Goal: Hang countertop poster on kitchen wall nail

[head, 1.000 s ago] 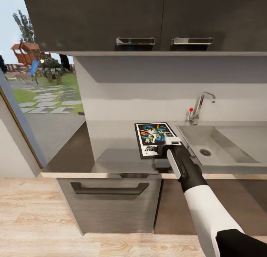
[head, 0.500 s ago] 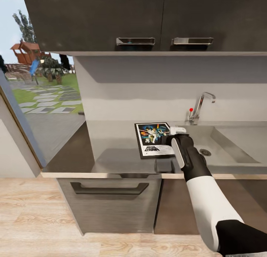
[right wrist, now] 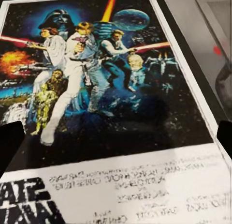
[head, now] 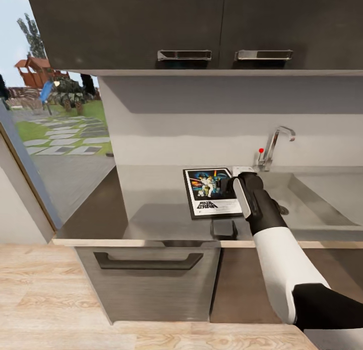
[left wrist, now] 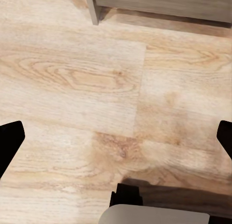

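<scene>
Grey kitchen surface (head: pixel 151 209) under dark wall cupboards (head: pixel 151 27) is carrying the poster (head: pixel 210 191), which is lying flat just beside the steel sink (head: pixel 312 201). Hovering over the poster's sink-side edge, the right gripper (head: pixel 241 172) is standing spread open, its dark fingertips (right wrist: pixel 10 141) showing wide apart at either side of the artwork in the right wrist view, gripping nothing. Low beside the base, the left gripper (left wrist: pixel 116 139) is likewise hanging open and empty above the wooden floor (left wrist: pixel 96 79). Judging from this, pickup is not yet done; grasping, carrying and hanging on a wall nail all remain.
</scene>
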Robot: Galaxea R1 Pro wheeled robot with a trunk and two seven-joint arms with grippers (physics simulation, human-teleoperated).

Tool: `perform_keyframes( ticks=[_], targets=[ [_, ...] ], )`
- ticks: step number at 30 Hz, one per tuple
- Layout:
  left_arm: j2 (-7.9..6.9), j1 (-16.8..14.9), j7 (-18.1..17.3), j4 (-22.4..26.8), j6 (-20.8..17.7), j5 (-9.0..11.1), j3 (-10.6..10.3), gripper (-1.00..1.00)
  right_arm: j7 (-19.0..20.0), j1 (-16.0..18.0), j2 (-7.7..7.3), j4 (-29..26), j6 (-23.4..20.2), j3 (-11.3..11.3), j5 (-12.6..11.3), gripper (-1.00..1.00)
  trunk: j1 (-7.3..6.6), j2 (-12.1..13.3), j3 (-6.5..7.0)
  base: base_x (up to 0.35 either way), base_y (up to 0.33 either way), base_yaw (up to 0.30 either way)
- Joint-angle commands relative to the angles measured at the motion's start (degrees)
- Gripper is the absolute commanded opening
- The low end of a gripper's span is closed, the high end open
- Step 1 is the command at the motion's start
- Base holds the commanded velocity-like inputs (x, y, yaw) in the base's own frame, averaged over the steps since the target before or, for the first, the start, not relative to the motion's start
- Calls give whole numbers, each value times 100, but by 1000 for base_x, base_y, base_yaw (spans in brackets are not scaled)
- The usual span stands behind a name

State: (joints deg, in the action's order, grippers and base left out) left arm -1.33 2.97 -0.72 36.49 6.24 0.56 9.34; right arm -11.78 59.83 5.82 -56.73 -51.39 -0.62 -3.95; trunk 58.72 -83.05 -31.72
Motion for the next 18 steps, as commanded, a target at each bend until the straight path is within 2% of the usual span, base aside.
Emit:
perform_keyframes(
  ticks=[1,4,9,13,18],
  targets=[
    [1,2,-8,7,9,6,6,100,-68,40,-2,43,-19,-5,-43,100,1,-3,-5,66,-9,0],
    [1,2,-8,7,9,6,6,100,-141,222,-85,285,-17,4,-48,100,1,-3,-5,166,-76,0],
    [1,2,-8,1,9,6,6,100,-166,292,-159,408,-2,18,-52,100,1,-3,-5,91,-49,0],
    [1,2,-8,-1,9,6,6,100,-173,311,-338,436,2,26,-53,100,1,-3,-5,19,-10,0],
    [1,2,-8,3,9,6,6,100,-171,317,-484,517,13,35,-56,100,1,-3,-5,10,-7,0]
  ],
)
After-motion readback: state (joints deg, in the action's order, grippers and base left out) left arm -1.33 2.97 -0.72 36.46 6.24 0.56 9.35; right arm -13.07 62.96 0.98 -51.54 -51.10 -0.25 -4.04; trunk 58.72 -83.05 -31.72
